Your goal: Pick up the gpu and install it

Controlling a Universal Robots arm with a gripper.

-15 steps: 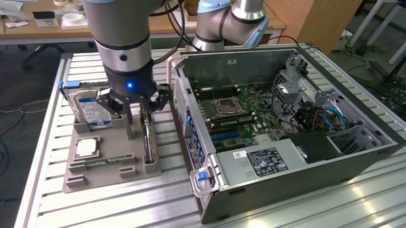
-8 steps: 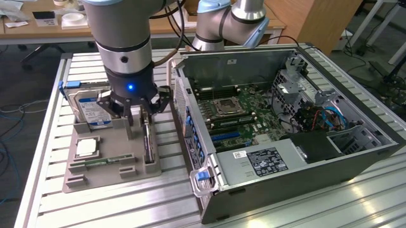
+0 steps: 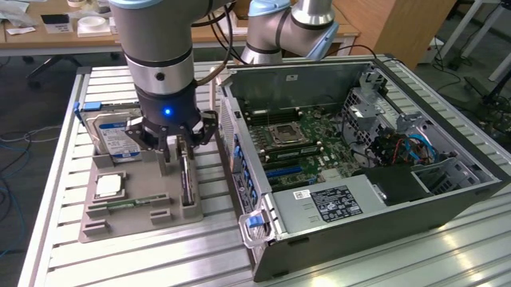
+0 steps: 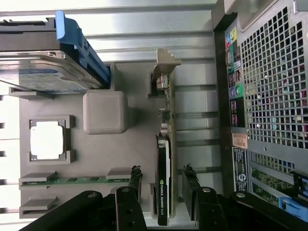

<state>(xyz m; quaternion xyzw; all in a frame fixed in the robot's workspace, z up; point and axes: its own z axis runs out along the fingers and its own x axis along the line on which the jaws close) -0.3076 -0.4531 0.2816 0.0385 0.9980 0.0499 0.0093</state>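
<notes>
Gpu (image 4: 164, 161) upright in grey tray (image 4: 96, 154), wrist view's open fingers (image 4: 136, 180) flanking it, exterior view's motherboard (image 3: 300, 140) in case (image 3: 383, 209)

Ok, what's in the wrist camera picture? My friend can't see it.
The open gripper straddles the gpu, which stands on edge in a gray tray. The tray also holds a hard drive, a chip and a memory stick; a computer case stands beside it.
</notes>
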